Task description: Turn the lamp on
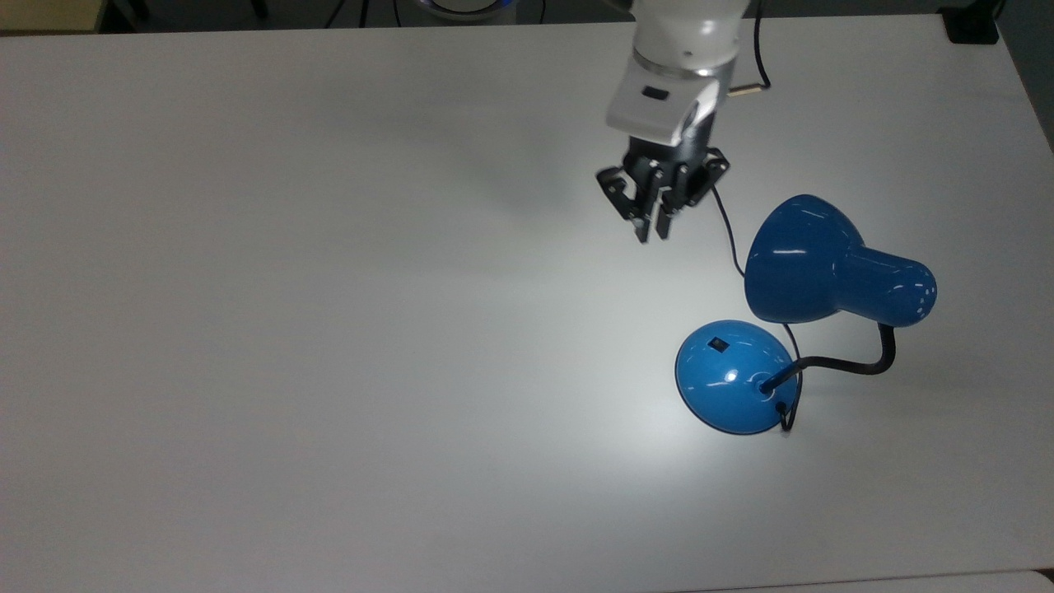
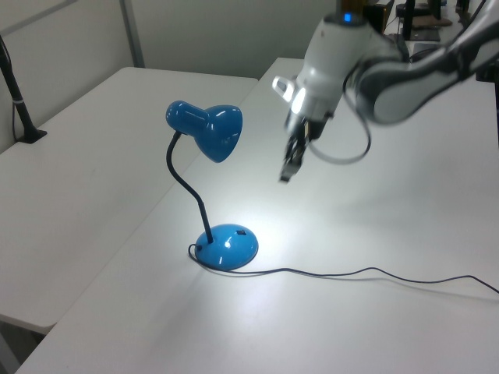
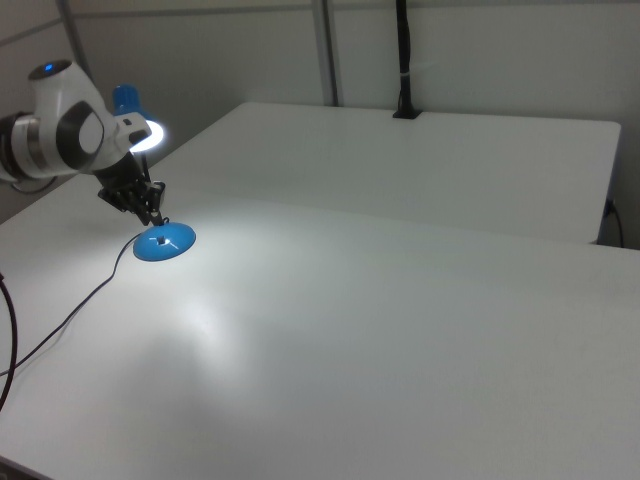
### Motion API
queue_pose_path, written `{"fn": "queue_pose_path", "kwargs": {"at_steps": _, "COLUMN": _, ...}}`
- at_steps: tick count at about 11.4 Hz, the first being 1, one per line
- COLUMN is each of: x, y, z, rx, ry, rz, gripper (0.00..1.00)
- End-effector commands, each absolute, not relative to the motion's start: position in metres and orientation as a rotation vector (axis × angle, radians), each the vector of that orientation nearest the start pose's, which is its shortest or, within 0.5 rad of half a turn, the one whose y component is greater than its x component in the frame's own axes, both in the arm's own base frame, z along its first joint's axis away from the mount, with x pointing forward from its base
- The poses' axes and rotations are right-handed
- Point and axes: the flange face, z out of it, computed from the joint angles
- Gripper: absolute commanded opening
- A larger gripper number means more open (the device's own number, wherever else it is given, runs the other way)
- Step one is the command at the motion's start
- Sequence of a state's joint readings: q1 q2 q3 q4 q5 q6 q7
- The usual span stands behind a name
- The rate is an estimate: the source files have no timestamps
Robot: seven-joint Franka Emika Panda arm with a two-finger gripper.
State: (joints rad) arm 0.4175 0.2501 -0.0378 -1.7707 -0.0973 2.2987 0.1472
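The gripper (image 1: 650, 232) hangs above the table (image 1: 329, 329) with its fingers almost together, holding and touching nothing. There is one lamp (image 1: 823, 272), lit, standing near the top view's right edge. Its shade lies along left-right in the top view, its mouth facing left.

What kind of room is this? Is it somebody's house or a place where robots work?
Probably a lab or workshop, not a home. A robot arm's tool hangs over a big plain white table with a lit blue lamp on it, and the left view shows more bare white tables and partition walls behind.
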Motion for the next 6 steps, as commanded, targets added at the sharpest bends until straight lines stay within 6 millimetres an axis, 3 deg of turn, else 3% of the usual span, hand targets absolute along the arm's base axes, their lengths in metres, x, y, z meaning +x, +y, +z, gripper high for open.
{"fn": "queue_pose_path", "kwargs": {"at_steps": 1, "x": 0.570, "y": 0.184, "z": 0.483, "rx": -3.159, "ry": -0.280, "rz": -0.173, "gripper": 0.79}}
{"fn": "queue_pose_path", "kwargs": {"at_steps": 2, "x": 0.568, "y": 0.166, "z": 0.498, "rx": -3.182, "ry": -0.233, "rz": -0.085, "gripper": 1.00}}
{"fn": "queue_pose_path", "kwargs": {"at_steps": 4, "x": 0.557, "y": 0.119, "z": 0.516, "rx": -3.209, "ry": -0.086, "rz": 0.176, "gripper": 1.00}}
{"fn": "queue_pose_path", "kwargs": {"at_steps": 6, "x": 0.552, "y": 0.057, "z": 0.548, "rx": -3.204, "ry": 0.091, "rz": 0.178, "gripper": 1.00}}
